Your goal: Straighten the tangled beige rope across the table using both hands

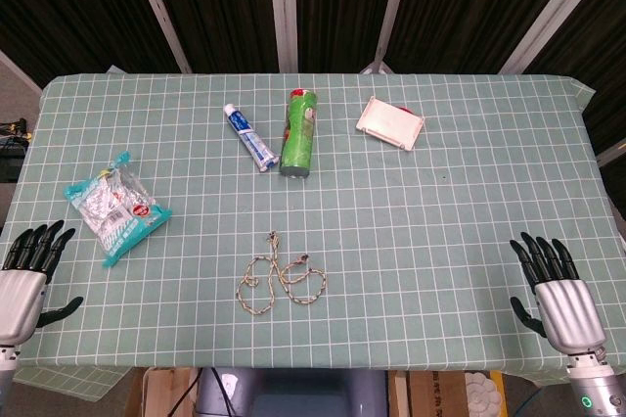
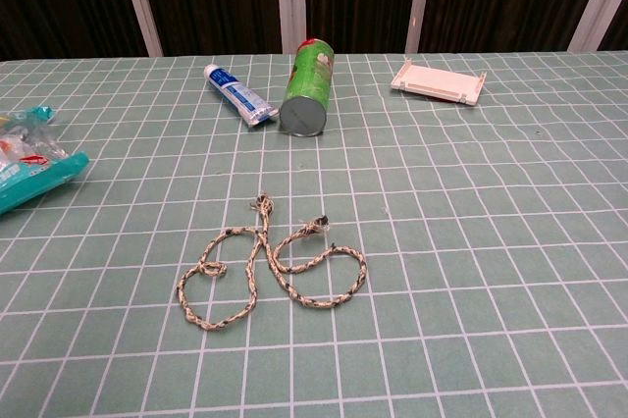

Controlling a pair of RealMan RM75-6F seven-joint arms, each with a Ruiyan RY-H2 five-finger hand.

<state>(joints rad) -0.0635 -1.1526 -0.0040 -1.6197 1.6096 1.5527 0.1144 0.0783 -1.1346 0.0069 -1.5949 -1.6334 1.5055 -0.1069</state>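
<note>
Left robot hand (image 1: 24,275) at desk (image 1: 469,202) near edge, fingers spread wide, holding nothing. Snack packet (image 1: 115,208) just ahead of it. Beige rope (image 1: 281,277) lies looped between the two hands — well apart from both. Toothpaste tube (image 1: 250,137), green can (image 1: 300,133), white tray (image 1: 390,122) farther back. Right robot hand (image 1: 558,295) wide, empty.
</note>
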